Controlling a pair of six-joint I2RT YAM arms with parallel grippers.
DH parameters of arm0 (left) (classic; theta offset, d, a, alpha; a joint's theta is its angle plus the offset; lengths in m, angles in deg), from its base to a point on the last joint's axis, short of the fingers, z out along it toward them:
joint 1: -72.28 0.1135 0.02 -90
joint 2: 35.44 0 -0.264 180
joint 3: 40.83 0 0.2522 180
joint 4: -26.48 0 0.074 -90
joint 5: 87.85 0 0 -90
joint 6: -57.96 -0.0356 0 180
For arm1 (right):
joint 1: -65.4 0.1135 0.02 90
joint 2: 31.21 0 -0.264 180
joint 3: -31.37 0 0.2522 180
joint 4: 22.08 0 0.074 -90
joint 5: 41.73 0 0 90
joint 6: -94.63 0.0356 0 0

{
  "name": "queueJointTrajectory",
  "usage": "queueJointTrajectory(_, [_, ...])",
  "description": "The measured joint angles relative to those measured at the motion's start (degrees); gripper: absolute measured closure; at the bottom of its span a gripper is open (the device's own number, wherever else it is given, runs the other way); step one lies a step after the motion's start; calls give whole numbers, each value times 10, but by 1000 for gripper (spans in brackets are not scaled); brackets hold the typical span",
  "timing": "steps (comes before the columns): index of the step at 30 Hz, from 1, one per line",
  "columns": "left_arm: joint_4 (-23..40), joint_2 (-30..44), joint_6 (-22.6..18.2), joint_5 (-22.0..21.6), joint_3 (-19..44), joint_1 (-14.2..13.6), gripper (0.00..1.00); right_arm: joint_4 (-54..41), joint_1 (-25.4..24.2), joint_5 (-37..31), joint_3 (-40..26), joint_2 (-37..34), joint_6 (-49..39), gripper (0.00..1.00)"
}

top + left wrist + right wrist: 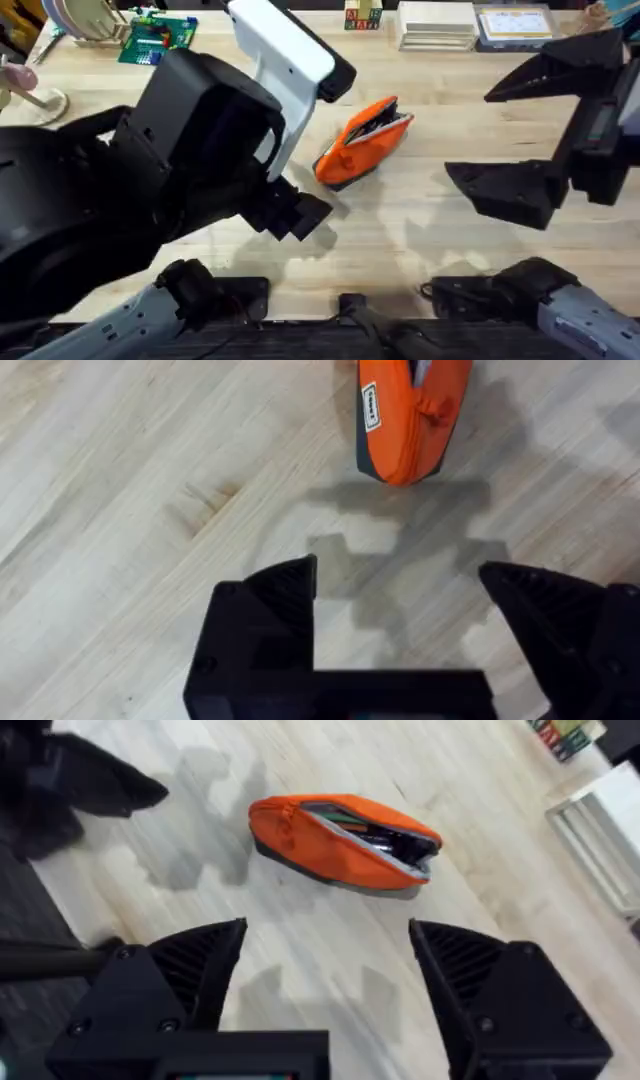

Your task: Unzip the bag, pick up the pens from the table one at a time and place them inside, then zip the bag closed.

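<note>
Zipping looked like the step in hand: the bag (364, 139) lay near the middle of the table (420, 230), its zip partly open at the far end, with dark things showing inside in the right wrist view, likely pens, though you could not be sure. No pen lay loose on the bare wood around it.

Your left gripper (397, 588) hung wide apart just short of the bag's near end, touching nothing. Your right gripper (328, 948) was wide as well, off to the bag's right side and holding nothing.

To close it well, you needed one gripper to pin the shut end of the bag so it would not slide, and the other to pinch the zip pull. That pull was hard to make out; a small orange tab (432, 407) in the left wrist view may have been it. You should have narrowed the gripper before reaching for it, gripped only the tab and not the fabric, and drawn along the zip line, low and straight, toward the open end.
</note>
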Motion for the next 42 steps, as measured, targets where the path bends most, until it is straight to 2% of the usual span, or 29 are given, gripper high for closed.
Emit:
queueJointTrajectory(3, [16, 0, -2, 0, 0, 0, 7, 0, 0, 0, 0, 0, 30, 6])
queueJointTrajectory(5, [27, 0, -18, 3, 0, 0, 8, 0, 0, 0, 0, 0, 51, 6])
queueJointTrajectory(9, [29, 0, -82, 26, 0, 0, 7, 0, 0, 1, 0, 0, 98, 6])
queueJointTrajectory(10, [25, 0, -134, 42, 0, 0, 7, 0, 0, 3, 0, 0, 136, 6])
queueJointTrajectory(13, [17, 0, -182, 52, 0, 0, 7, 0, 0, 5, 0, 0, 175, 5])
queueJointTrajectory(14, [14, 0, -219, 59, 0, 0, 7, -1, 0, 6, 0, 0, 208, 5])
queueJointTrajectory(20, [7, 0, -272, 78, 0, 11, 7, -8, 0, 7, 0, 0, 258, 5])
queueJointTrajectory(27, [3, 0, -331, 140, 0, 93, 7, -7, 0, 7, 0, 0, 275, 4])
queueJointTrajectory(39, [4, 0, -489, 318, -2, 257, 7, -6, 0, 7, 0, 0, 278, 4])
queueJointTrajectory(42, [6, 4, -519, 350, -6, 293, 7, -7, 0, 7, 0, 0, 278, 4])
